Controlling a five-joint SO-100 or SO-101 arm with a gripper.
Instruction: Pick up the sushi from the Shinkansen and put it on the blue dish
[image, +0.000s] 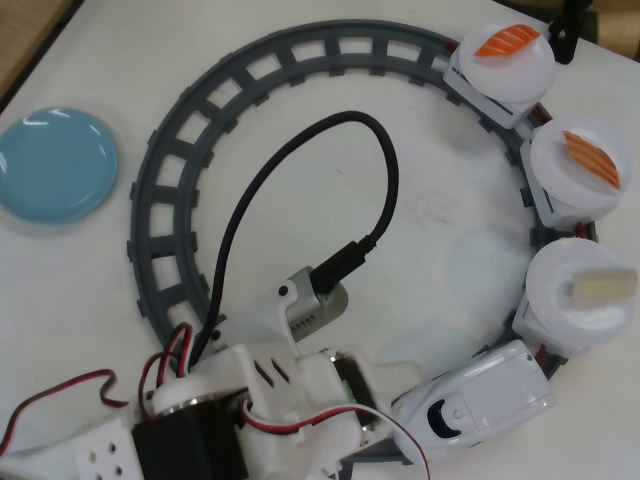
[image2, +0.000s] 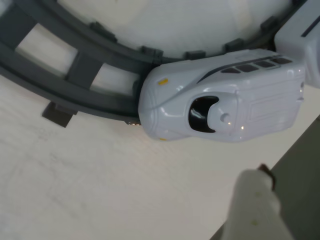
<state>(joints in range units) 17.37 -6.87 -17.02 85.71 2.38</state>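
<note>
On the grey track (image: 170, 200), the Shinkansen (image: 480, 398) noses round at five o'clock in the overhead view; the sushi (image: 603, 285) rides the nearest white plate (image: 560, 310) at three o'clock; the blue dish (image: 55, 165) waits at nine; the gripper (image2: 255, 210) shows one blurred finger, its jaws' spread impossible to tell.

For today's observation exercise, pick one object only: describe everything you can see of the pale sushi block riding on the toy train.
The sushi is a small, plain beige-cream rectangular block, unstriped and matte, perhaps foam or plastic. It lies flat on the round white plate of the car just behind the Shinkansen engine, at the right of the overhead view, one end reaching past the plate's rim. Only the plate touches it. The wrist view does not show it.
</note>
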